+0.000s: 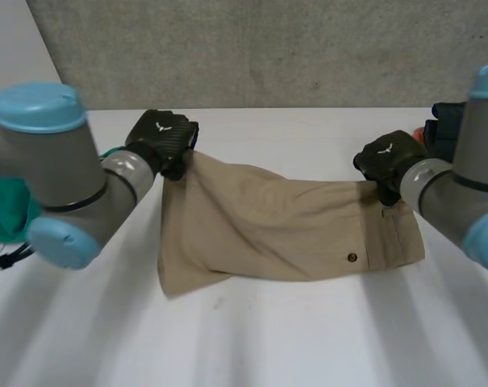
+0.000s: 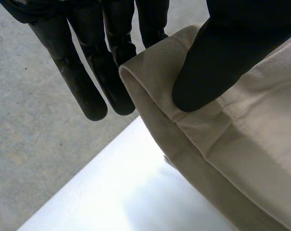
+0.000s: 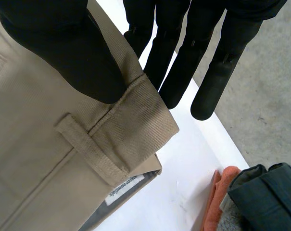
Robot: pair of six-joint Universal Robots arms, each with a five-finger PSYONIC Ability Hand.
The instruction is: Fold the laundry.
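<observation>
1. Head view: the beige shorts [image 1: 268, 226] hang stretched between the two hands, and their lower edge lies on the white table [image 1: 268, 347]. The left hand [image 1: 163, 139] holds the upper corner at the hem end. The right hand [image 1: 386, 157] holds the upper corner at the waist end, near a buttoned pocket [image 1: 352, 257]. A green cloth [image 1: 6, 214] lies behind the left arm, and a dark cloth [image 1: 445, 121] lies at the table's far edge behind the right arm.

2. Left wrist view: the left hand [image 2: 222, 53] pinches the folded hem of the shorts [image 2: 241, 144], with the thumb pressed on the near face and a finger behind the cloth. The other fingers [image 2: 90, 82] hang straight just beside the hem and hold nothing. The table [image 2: 126, 192] is below.

3. Right wrist view: the right hand [image 3: 63, 43] pinches the waistband of the shorts [image 3: 34, 144] at its corner, thumb on top, just beside a belt loop [image 3: 90, 151]. Its fingers [image 3: 208, 82] reach straight down just beside the band. A white label [image 3: 126, 187] shows inside the waist. An orange cloth [image 3: 216, 202] and a dark grey cloth [image 3: 263, 192] lie at the table [image 3: 183, 163] edge, apart from the shorts.
</observation>
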